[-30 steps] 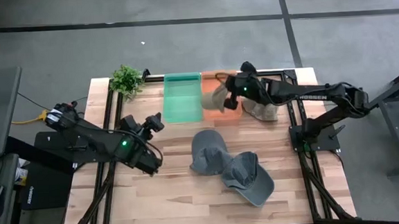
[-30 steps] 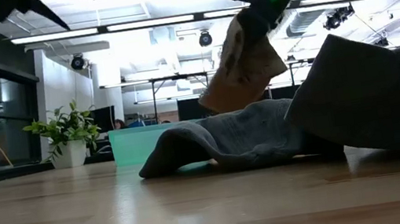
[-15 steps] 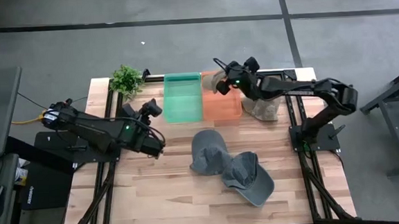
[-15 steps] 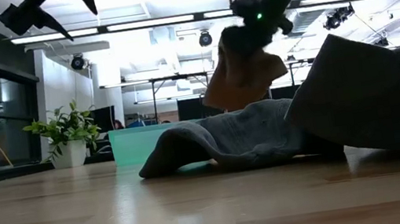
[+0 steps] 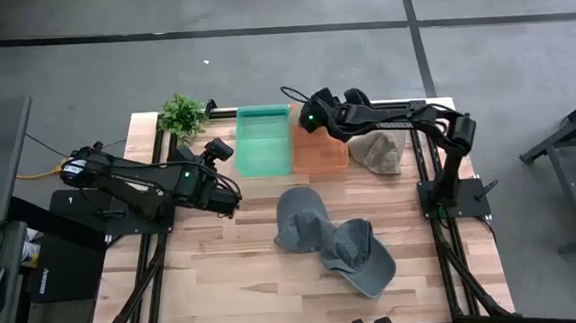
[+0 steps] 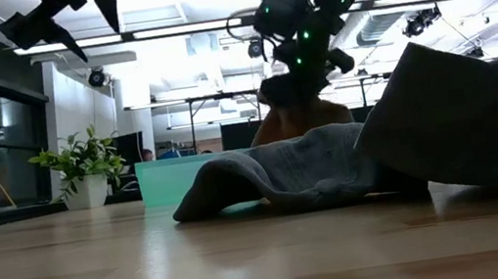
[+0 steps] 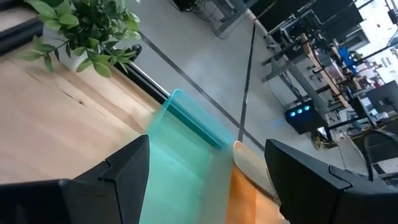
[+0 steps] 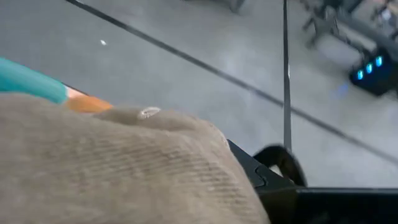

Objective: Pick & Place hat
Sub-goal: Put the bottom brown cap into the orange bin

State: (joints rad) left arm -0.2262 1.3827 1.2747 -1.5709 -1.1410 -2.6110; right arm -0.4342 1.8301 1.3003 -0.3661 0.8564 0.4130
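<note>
My right gripper point(image 5: 310, 113) is over the far left part of the orange bin point(image 5: 334, 160) and is shut on a tan hat point(image 6: 300, 118). That hat fills the right wrist view point(image 8: 112, 168); in the high view the arm hides it. A second tan hat point(image 5: 378, 152) lies on the table to the right of the orange bin. Two grey caps point(image 5: 300, 219) point(image 5: 362, 259) lie overlapping near the table's middle. My left gripper point(image 5: 217, 149) is open in the air, left of the green bin point(image 5: 264, 143). My right gripper holds the tan hat from above. The hat point(image 6: 298, 120) hangs below the fingers over the orange bin, behind the grey cap in the low view. The hat's own cloth point(image 8: 155, 143) covers the fingers in the wrist view, so the part held cannot be told.
A potted plant point(image 5: 182, 115) stands at the table's far left corner. The green bin and the orange bin sit side by side at the far edge. Bare wood lies on the near left of the table point(image 5: 225, 286).
My right gripper has moved toward the table's far edge and downward over the orange bin, carrying the tan hat, which now hangs lower. My left gripper has moved toward the far edge, closer to the green bin, staying open.
</note>
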